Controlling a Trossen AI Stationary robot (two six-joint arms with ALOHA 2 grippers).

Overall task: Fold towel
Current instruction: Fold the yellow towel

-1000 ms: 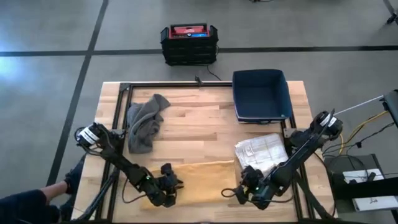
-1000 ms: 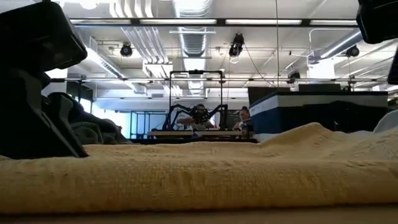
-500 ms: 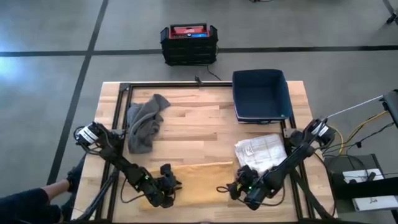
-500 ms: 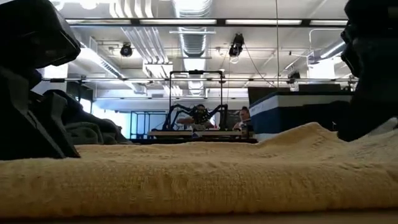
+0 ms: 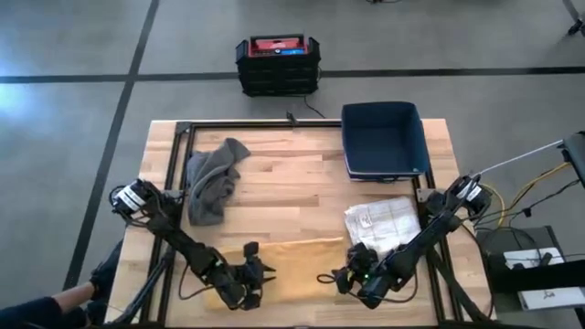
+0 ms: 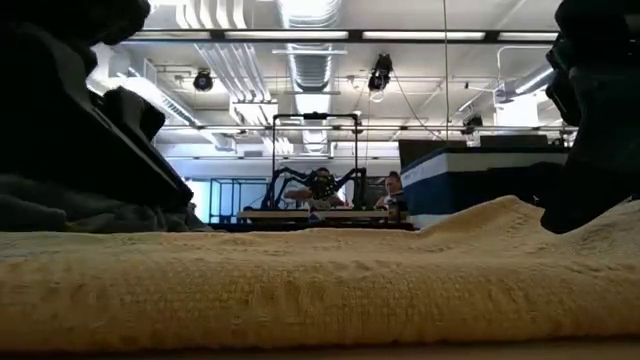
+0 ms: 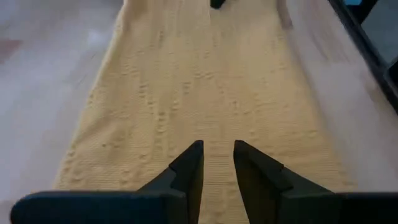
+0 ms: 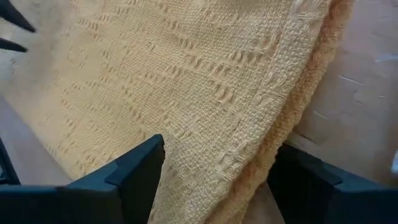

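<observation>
High view: towel [image 5: 297, 259] lies flat between both grippers; left gripper [image 5: 259, 271] has advanced onto its end. Left wrist view: fingers nearly together above cloth. Right wrist view: right gripper [image 8: 217, 168] spread wide astride towel edge; grasp pending

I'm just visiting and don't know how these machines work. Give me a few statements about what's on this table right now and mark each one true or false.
1. A yellow towel lies flat at the table's near edge, between the two arms. True.
2. The blue bin holds the grey cloth. False: the grey cloth lies crumpled on the wood on the left arm's side, away from the bin.
3. The right pincer is open over one end of the yellow towel. True.
4. The left pincer has lifted the towel off the table. False: it sits low over the towel, which lies flat.
5. A white patterned cloth lies near the right arm. True.
</observation>
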